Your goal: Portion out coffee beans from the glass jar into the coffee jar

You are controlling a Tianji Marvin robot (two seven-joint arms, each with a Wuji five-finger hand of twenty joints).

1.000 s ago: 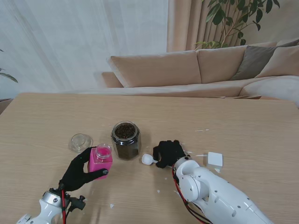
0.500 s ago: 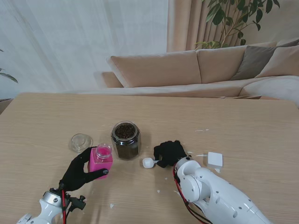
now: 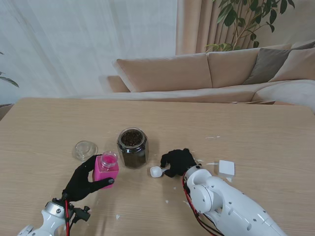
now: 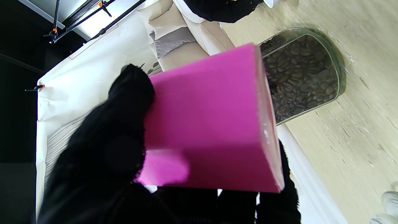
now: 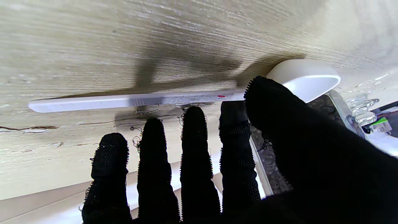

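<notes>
The left robot hand (image 3: pixel 84 181) is wrapped around a pink coffee jar (image 3: pixel 106 169), with the black thumb on one side and the other fingers on the far side. The pink jar is held upright above the wooden bench (image 3: pixel 59 128) and its top is open. Just to the right of it, close but not touching, stands the glass jar (image 3: pixel 132 147), which is full of dark coffee beans (image 3: pixel 132 138) and also has no lid on. In the left wrist view the pink side (image 4: pixel 211 124) fills the middle of the picture, and the beans (image 4: pixel 301 74) show through the glass behind it. A small clear glass lid (image 3: pixel 85 149) lies on the bench a little to the left of the pink jar and farther from me. The right robot hand (image 3: pixel 179 162) is low over the bench on the right side of the glass jar, by a white scoop (image 3: pixel 157 171). In the right wrist view the scoop's long handle (image 5: pixel 130 101) lies flat on the wood, the fingertips (image 5: pixel 194 124) are right at the handle, and the thumb (image 5: pixel 273 102) covers part of the bowl (image 5: pixel 306 77). The fingers are spread and have not closed around the scoop. A small white block (image 3: pixel 226 168) sits on the bench to the right of that arm.
</notes>
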